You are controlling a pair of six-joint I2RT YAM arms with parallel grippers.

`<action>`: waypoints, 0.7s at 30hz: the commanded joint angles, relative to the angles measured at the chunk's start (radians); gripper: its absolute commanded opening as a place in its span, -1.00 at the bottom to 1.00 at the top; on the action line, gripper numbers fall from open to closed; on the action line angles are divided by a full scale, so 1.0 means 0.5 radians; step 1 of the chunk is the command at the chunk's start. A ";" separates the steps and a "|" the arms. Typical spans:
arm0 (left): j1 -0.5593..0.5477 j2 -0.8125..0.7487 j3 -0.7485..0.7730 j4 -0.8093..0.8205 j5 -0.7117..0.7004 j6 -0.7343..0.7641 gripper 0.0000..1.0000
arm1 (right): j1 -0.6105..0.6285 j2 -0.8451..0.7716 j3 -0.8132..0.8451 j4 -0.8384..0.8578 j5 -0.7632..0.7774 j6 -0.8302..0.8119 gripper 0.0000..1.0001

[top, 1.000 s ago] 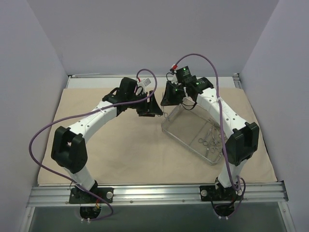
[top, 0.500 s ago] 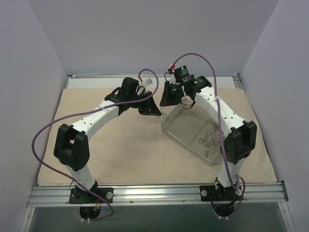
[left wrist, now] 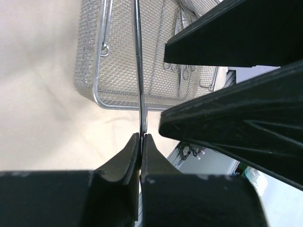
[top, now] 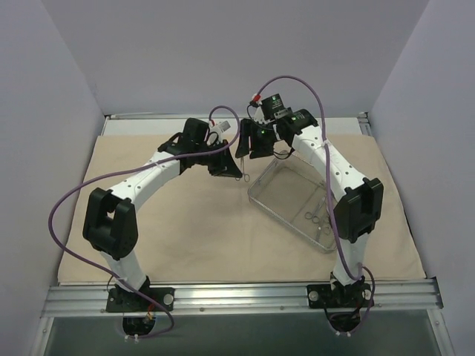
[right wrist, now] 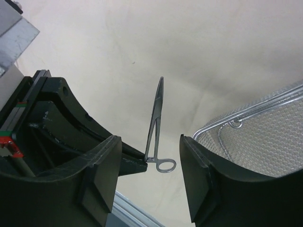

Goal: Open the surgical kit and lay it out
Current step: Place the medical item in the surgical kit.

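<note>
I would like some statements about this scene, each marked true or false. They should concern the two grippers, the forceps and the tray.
1. The left gripper is shut on the ring-handled forceps. True.
2. The right gripper also clamps the forceps. False: its jaws stand open on either side of the ring handle.
3. The wire-mesh tray is empty. False: a few steel instruments lie in it.
4. The tray stands on the beige cloth. True.
</note>
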State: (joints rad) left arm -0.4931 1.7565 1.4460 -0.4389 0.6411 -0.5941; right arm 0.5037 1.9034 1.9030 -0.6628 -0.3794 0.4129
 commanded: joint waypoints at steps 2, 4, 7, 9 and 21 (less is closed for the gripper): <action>0.044 -0.031 0.099 -0.040 0.019 0.093 -0.95 | -0.007 0.040 0.087 -0.031 -0.183 -0.105 0.08; 0.050 -0.025 0.108 -0.037 0.031 0.087 -0.95 | -0.010 0.056 0.084 -0.027 -0.201 -0.120 0.08; 0.056 -0.028 0.118 -0.018 0.049 0.075 -0.95 | -0.004 0.080 0.072 -0.033 -0.232 -0.145 0.06; 0.056 -0.031 0.118 -0.009 0.055 0.072 -0.95 | 0.005 0.090 0.066 -0.030 -0.250 -0.157 0.04; 0.084 -0.043 0.087 0.092 0.123 0.026 -0.95 | 0.005 0.105 0.020 0.062 -0.343 -0.145 -0.20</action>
State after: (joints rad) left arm -0.4568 1.7565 1.4464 -0.4503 0.6659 -0.5789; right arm 0.5037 1.9450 1.9095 -0.6384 -0.5106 0.3569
